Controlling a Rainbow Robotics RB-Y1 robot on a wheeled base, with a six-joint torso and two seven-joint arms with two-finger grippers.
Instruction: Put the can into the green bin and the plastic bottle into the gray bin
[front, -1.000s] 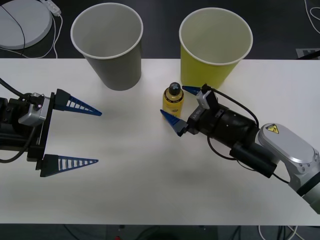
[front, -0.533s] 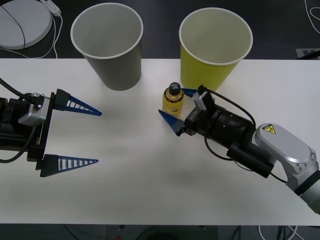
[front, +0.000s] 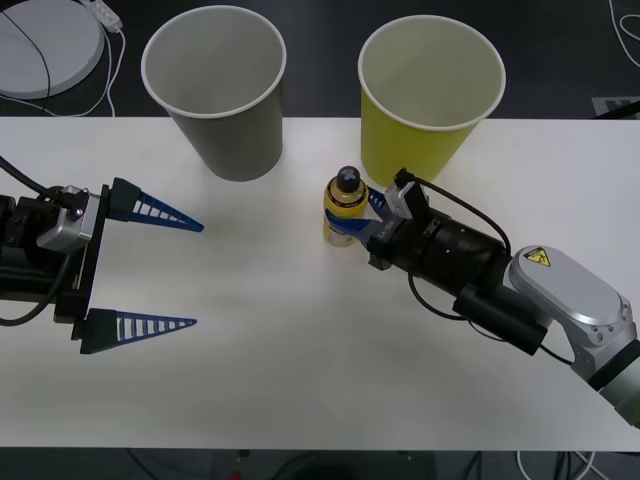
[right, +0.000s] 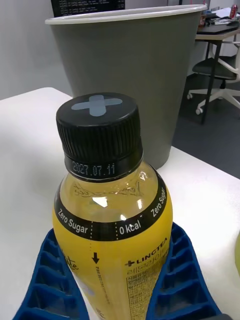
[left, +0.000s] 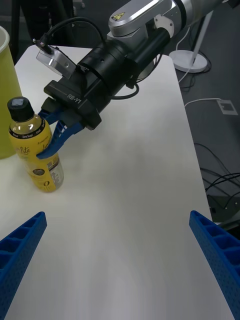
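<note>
The plastic bottle (front: 345, 203), small and yellow with a black cap, stands in mid-table just in front of the green bin (front: 430, 95). My right gripper (front: 352, 216) is shut on its middle. In the right wrist view the blue fingers (right: 40, 272) press both sides of the bottle (right: 112, 210), with the gray bin (right: 125, 70) right behind it. The gray bin (front: 215, 90) stands at the back, left of the green one. My left gripper (front: 140, 265) waits open at the table's left; from its wrist I see the bottle (left: 35, 145) and the right gripper (left: 55, 135). The can is out of view.
A white round disc (front: 40, 45) with a cable lies on the floor beyond the table's back left corner. The white table (front: 300, 360) stretches bare in front of both arms. An office chair (right: 220, 75) stands in the room behind.
My right gripper slid forward around the bottle and its fingers shut on it; the bottle shifted slightly. The left arm stayed still.
</note>
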